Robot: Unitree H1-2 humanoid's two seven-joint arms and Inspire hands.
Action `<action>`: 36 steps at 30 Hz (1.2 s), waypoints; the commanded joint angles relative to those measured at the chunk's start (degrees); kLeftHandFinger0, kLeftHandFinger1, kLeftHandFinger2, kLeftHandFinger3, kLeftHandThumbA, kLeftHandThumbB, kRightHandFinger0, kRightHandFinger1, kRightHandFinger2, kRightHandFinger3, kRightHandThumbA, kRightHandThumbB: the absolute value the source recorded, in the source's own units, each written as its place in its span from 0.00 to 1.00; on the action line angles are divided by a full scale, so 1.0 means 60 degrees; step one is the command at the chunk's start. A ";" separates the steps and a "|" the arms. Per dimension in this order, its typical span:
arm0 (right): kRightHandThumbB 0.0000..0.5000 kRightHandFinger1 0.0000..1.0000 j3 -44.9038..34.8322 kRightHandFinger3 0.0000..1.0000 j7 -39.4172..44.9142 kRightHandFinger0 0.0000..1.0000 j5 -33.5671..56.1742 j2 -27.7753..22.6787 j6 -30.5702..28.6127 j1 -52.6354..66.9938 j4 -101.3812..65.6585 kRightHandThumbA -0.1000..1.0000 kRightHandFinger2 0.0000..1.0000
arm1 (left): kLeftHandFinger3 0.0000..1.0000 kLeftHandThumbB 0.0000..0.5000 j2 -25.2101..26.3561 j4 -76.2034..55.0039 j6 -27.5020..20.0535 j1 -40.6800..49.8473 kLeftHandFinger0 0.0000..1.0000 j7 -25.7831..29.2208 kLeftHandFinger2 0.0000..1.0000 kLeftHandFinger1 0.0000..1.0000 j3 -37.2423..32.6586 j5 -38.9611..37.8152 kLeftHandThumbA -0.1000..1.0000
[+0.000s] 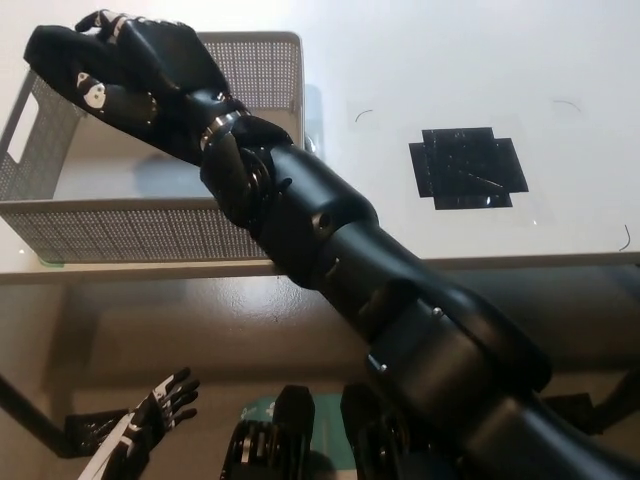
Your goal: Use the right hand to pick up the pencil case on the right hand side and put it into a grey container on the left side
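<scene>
The black right robot hand (pixel 125 70) hangs over the grey container (pixel 250 215) in the upper left of the frame, fingers curled; it grips the black pencil case. The white left robot hand (pixel 150 410) rests at the lower left, fingers spread. A black patch (pixel 468 167) marks the desk (pixel 420 60) at upper right.

A white bench (pixel 440 60) carries a grey perforated container (pixel 150 232) at its left, near the front edge, and a black cross-shaped patch (pixel 468 168) lying flat, well apart, toward the right
</scene>
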 commanded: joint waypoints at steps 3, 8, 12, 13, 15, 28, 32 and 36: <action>0.41 0.23 0.0084 0.76 -0.0388 0.00 0.0076 -0.0287 -0.0110 -0.0476 -0.0025 0.00 0.71 | 1.00 0.85 0.0275 -0.0321 -0.0361 -0.0051 1.00 -0.0014 1.00 1.00 -0.0040 0.0183 1.00; 0.32 0.27 0.0190 0.87 -0.0219 0.00 0.0032 -0.0423 0.0110 -0.0428 0.0053 0.00 0.79 | 1.00 0.85 0.0223 -0.0317 -0.0417 -0.0053 1.00 -0.0012 1.00 1.00 -0.0049 0.0163 1.00; 0.55 0.49 0.0215 0.90 -0.0123 0.27 0.0042 -0.0464 0.0772 -0.0448 0.0102 0.56 0.76 | 1.00 0.83 0.0276 -0.0407 -0.0185 -0.0001 1.00 -0.0176 1.00 1.00 -0.0077 -0.0038 1.00; 0.67 0.99 0.0129 1.00 0.0540 0.76 0.0189 -0.0482 0.1046 -0.0535 0.0111 0.76 1.00 | 1.00 0.84 0.0272 -0.0429 -0.0155 0.0010 1.00 -0.0160 1.00 1.00 -0.0051 -0.0073 1.00; 0.84 1.00 0.0268 1.00 0.1574 1.00 0.0131 -0.0575 0.1316 -0.0626 0.0110 1.00 1.00 | 1.00 0.92 0.0265 -0.0512 0.0124 0.0020 1.00 -0.0138 1.00 1.00 -0.0025 -0.0145 1.00; 0.94 1.00 0.0350 1.00 0.2014 1.00 0.0158 -0.0910 0.1297 -0.0387 -0.0181 1.00 1.00 | 1.00 0.89 0.0294 -0.0491 0.0063 -0.0022 1.00 -0.0210 1.00 1.00 -0.0074 -0.0125 1.00; 0.97 1.00 0.0363 1.00 0.1971 1.00 0.0128 -0.1084 0.1105 -0.0274 -0.0415 1.00 1.00 | 1.00 0.86 0.0268 -0.0424 -0.0139 -0.0032 1.00 -0.0145 1.00 1.00 -0.0070 -0.0006 1.00; 0.92 1.00 0.0362 1.00 0.2197 1.00 0.0101 -0.1442 0.0940 0.0023 -0.1510 1.00 1.00 | 1.00 0.80 0.0261 -0.0339 -0.0414 0.0005 1.00 -0.0072 1.00 1.00 -0.0096 0.0209 1.00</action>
